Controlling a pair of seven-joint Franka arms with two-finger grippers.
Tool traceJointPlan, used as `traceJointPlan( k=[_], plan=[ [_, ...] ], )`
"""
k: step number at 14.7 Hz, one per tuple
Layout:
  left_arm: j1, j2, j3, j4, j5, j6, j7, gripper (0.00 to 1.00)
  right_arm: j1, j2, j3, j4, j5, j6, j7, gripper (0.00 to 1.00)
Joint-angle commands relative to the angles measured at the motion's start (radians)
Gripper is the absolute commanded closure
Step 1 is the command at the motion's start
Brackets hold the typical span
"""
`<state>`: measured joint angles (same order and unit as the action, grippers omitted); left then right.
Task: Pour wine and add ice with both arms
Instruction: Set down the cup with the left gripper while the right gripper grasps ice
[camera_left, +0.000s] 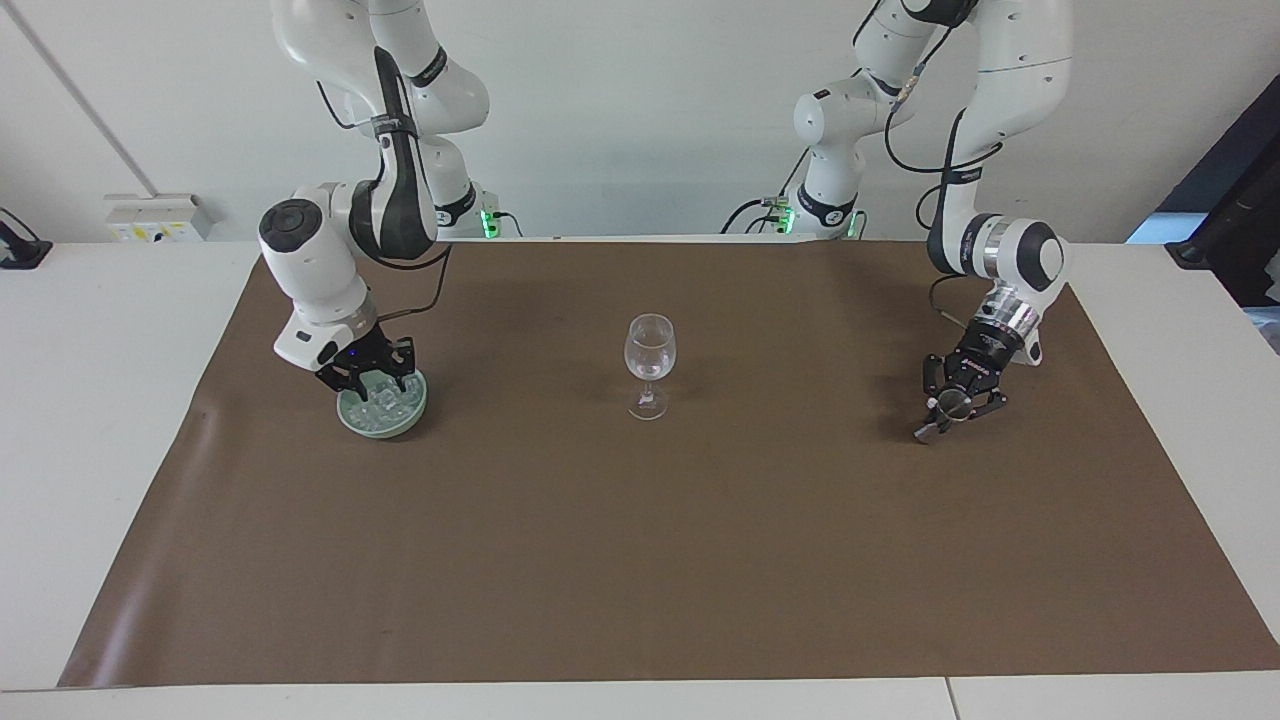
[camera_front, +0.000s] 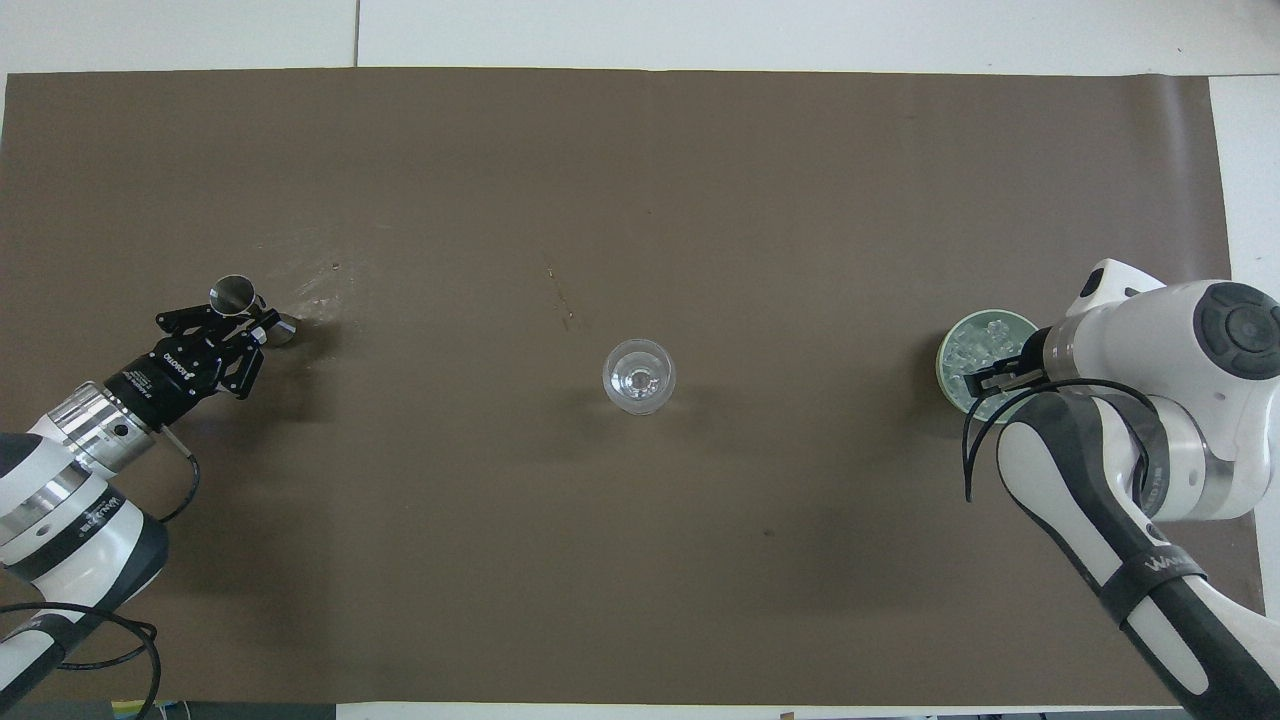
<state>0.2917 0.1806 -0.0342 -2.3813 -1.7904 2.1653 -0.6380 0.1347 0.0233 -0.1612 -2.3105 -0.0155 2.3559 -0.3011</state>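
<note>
In the facing view, a smooth brown mat (camera_left: 640, 560) is covering most of the white desk (camera_left: 90, 330), a faint crease showing at its edge toward the right arm's end. A clear stemmed wine glass (camera_left: 650, 366) is standing upright at the mat's middle, well apart from everything else. Toward the right arm's end, a shallow round pale-green bowl (camera_left: 382, 405) is holding the ice (camera_left: 384, 401), a heap of small glassy cubes. The right gripper (camera_left: 366, 381) is reaching down into the bowl among the cubes; its fingers are still apart, not pinching a cube. Toward the left arm's end, the left gripper (camera_left: 952, 412) is clamping a small shiny metal jigger (camera_left: 943, 417), tilted, low over the mat. Wide bare mat is lying between the glass and each arm.

In the overhead view, the wine glass (camera_front: 639, 377) is showing as a clear ring. The bowl (camera_front: 983, 352) is sitting near the mat's edge, half covered by the right gripper (camera_front: 990, 379), with the ice (camera_front: 975, 346) glinting inside. The left gripper (camera_front: 238, 322) is holding the jigger (camera_front: 238, 300), its round open mouth showing. The half of the mat farther from the robots is lying bare.
</note>
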Motion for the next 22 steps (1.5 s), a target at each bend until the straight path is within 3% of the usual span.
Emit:
traceJointPlan(
  k=[1, 2, 4, 5, 16, 19, 22],
  plan=[
    [-0.005, -0.044, 0.005, -0.045, -0.027, 0.018, 0.017, 0.91, -0.017, -0.005, 0.005, -0.012, 0.015, 0.017, -0.036, 0.41],
    [-0.005, -0.044, 0.005, -0.047, -0.027, 0.016, 0.015, 0.81, -0.017, -0.005, 0.005, -0.012, 0.015, 0.017, -0.038, 0.41],
    [-0.008, -0.047, 0.005, -0.048, -0.027, 0.016, 0.015, 0.19, -0.021, -0.005, 0.005, -0.012, 0.015, 0.019, -0.038, 0.44],
    [-0.009, -0.049, 0.007, -0.049, -0.027, 0.013, 0.015, 0.03, -0.023, -0.005, 0.005, -0.013, 0.015, 0.02, -0.038, 0.45],
    [0.003, -0.073, 0.014, -0.047, 0.011, 0.051, -0.023, 0.01, -0.018, 0.032, 0.006, 0.006, 0.015, 0.026, -0.041, 0.5],
    [0.001, -0.089, 0.014, -0.038, 0.077, 0.111, -0.028, 0.01, -0.017, 0.032, 0.006, 0.005, 0.015, 0.026, -0.041, 0.62],
    [0.049, -0.089, 0.014, 0.005, 0.253, 0.105, -0.077, 0.01, -0.017, 0.032, 0.006, 0.003, 0.015, 0.022, -0.041, 0.74]
  ],
)
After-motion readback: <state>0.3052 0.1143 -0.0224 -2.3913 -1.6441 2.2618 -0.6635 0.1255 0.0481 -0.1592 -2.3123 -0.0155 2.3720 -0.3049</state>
